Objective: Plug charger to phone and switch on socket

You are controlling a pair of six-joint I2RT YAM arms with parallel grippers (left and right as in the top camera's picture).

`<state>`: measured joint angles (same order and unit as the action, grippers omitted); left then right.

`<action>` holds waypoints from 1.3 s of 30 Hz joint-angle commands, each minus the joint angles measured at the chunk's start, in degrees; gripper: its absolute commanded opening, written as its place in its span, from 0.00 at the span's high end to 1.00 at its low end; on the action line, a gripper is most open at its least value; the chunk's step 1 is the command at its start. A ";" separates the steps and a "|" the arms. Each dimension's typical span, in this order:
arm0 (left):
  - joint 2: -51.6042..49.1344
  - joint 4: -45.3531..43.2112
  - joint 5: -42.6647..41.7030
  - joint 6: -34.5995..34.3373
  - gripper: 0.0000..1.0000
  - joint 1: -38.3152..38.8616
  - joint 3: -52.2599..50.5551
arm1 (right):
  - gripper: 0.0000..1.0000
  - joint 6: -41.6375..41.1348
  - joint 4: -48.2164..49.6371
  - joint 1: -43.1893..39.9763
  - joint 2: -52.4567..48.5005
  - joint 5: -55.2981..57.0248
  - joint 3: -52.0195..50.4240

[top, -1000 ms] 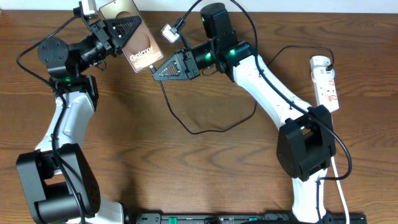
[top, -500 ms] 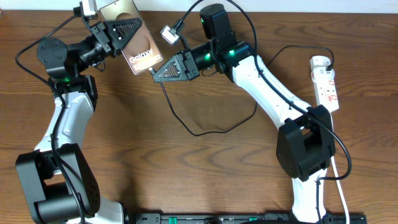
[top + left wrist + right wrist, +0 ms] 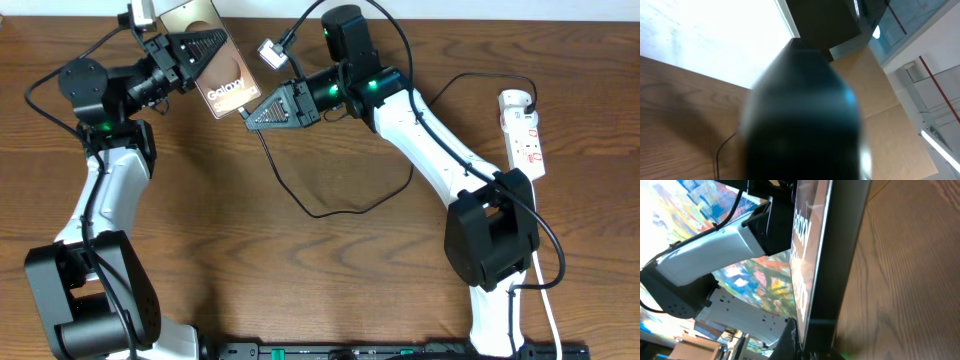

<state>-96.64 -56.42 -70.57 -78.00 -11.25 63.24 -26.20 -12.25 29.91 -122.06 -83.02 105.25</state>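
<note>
My left gripper (image 3: 205, 50) is shut on the phone (image 3: 228, 90) and holds it tilted above the table at the back left, its "Galaxy" face up. My right gripper (image 3: 258, 112) is shut on the charger's connector tip, right at the phone's lower edge. The charger cable (image 3: 330, 210) loops over the table to the far end of the white socket strip (image 3: 527, 140) at the right. The right wrist view shows the phone (image 3: 840, 255) edge-on just above my fingers (image 3: 812, 347). A blurred black shape fills the left wrist view and hides the fingers.
The right arm's white links (image 3: 440, 150) cross the table's middle right. Black base cables (image 3: 545, 250) and the strip's white cord (image 3: 548, 310) run along the right side. The brown wooden table (image 3: 300, 290) stretches toward the front.
My right gripper has stayed still at the phone's lower edge. The phone and the left arm have barely moved.
</note>
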 commanded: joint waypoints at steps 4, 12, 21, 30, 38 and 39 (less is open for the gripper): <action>1.16 -0.24 -6.75 -0.11 0.93 1.11 0.72 | 0.99 -2.23 2.12 -0.72 0.96 8.20 0.90; 1.16 -0.24 -5.73 -0.11 0.93 1.11 0.72 | 0.99 -7.96 7.41 -0.72 0.96 11.13 0.90; 1.16 -0.24 -2.36 -0.31 0.93 1.11 0.72 | 0.99 -10.75 8.74 -0.72 0.96 15.82 0.90; 1.16 -0.24 -4.94 -0.28 0.93 1.11 0.72 | 0.99 -11.50 10.36 -0.74 0.98 16.65 0.90; 1.16 -0.24 -6.47 -0.28 0.93 1.11 0.72 | 0.99 -13.00 13.35 -0.79 0.96 16.92 0.90; 1.16 -0.24 -6.64 -0.28 0.93 1.11 0.72 | 0.99 -13.00 13.77 -0.81 0.96 16.90 0.90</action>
<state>-96.66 -56.45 -64.66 -77.62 -12.01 63.46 -38.33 -1.04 29.91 -122.08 -77.25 104.90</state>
